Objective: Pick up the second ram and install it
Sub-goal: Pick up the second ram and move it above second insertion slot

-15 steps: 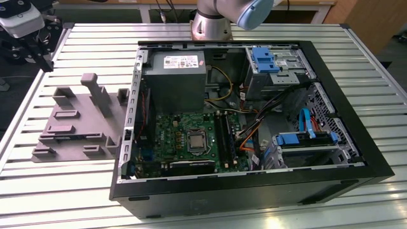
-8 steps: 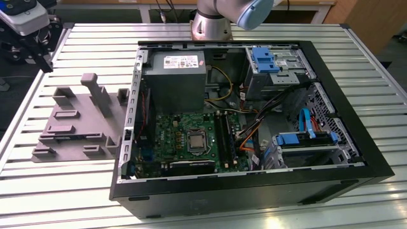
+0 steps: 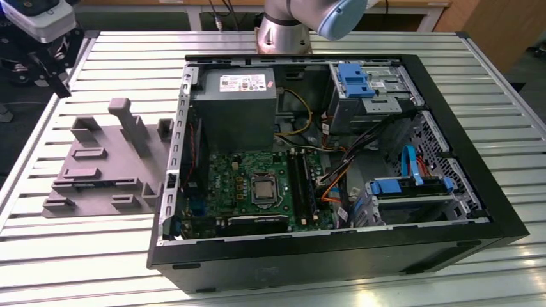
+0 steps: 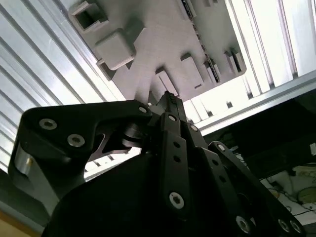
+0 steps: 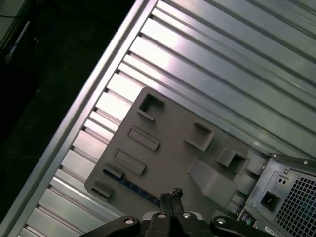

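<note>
Gripper [image 5: 172, 196] links are looming nearest in both wrist views. The fingers [image 4: 170, 118] appear to be resting together, holding nothing and touching nothing. They are hanging well above the grey holder [image 5: 168, 148], which in the exterior view is lying at nine o'clock of the open case [image 3: 341, 256], with the gripper hovering at about eleven o'clock of the holder. The ram [image 5: 129, 185] is sitting in a slot along the holder's edge, seemingly on its edge and not yet grasped. If the fingers are coming down together, they risk striking the board's thin top instead of straddling it. An off-centre grip is likely to tilt the stick or jam it in its slot.
</note>
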`<act>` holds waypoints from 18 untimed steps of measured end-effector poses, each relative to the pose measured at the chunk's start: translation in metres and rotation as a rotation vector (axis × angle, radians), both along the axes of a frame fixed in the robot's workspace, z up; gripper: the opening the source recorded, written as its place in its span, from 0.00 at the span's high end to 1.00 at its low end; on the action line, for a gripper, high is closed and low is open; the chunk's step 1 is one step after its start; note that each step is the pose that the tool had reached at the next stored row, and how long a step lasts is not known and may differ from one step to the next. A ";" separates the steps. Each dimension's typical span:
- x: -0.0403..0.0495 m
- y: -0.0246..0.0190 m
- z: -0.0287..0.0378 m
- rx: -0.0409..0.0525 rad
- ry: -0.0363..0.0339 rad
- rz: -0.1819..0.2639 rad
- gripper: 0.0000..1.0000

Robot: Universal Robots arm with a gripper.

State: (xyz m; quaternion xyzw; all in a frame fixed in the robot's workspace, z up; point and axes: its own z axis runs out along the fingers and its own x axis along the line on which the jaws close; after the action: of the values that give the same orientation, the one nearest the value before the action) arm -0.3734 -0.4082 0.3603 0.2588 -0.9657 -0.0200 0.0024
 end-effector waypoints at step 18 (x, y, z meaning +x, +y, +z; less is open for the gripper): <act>0.0000 -0.0002 -0.0007 0.0000 -0.0001 0.233 0.89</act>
State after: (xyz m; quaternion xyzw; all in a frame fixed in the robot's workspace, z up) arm -0.3734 -0.4083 0.3596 0.3696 -0.9290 -0.0196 0.0047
